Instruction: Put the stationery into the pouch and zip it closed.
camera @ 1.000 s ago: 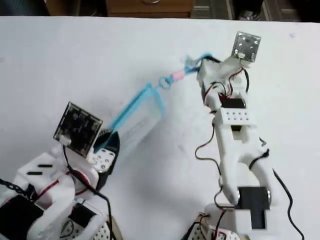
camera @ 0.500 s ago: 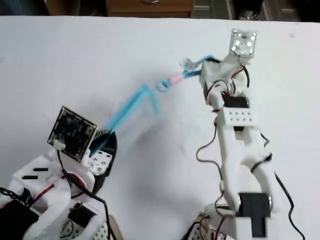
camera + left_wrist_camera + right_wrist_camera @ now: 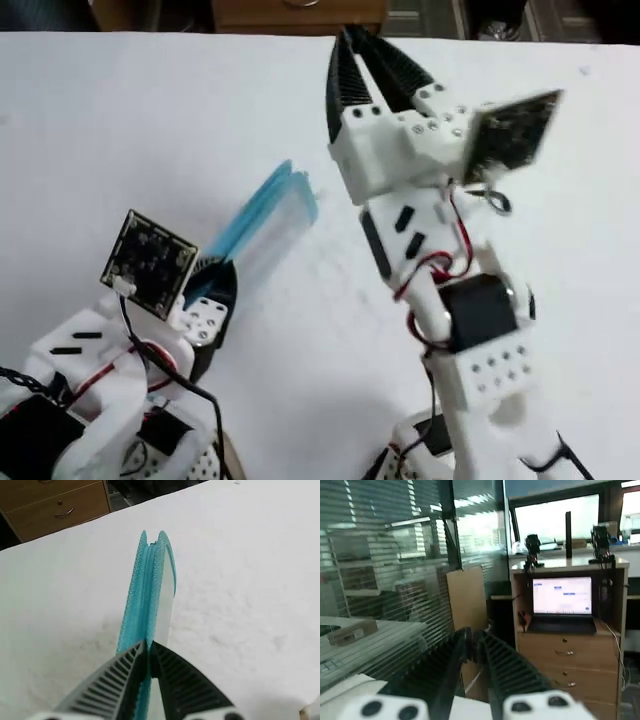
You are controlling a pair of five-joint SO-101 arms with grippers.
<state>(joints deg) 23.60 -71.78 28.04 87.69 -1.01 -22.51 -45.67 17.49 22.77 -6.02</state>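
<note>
Left gripper (image 3: 148, 652) clamps the pouch (image 3: 150, 590) end; the pouch stands on edge on the table (image 3: 120, 120). Right gripper (image 3: 345, 38) is closed, empty, raised. Risk: the thin pinch slips and the pouch flops; I cannot confirm it is zipped shut. Earlier the right gripper was at the pull.

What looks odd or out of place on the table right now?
The pouch is turned edge-up, pinched at one end by the left gripper, not lying flat. The right gripper is raised high, aimed out at the room.
</note>
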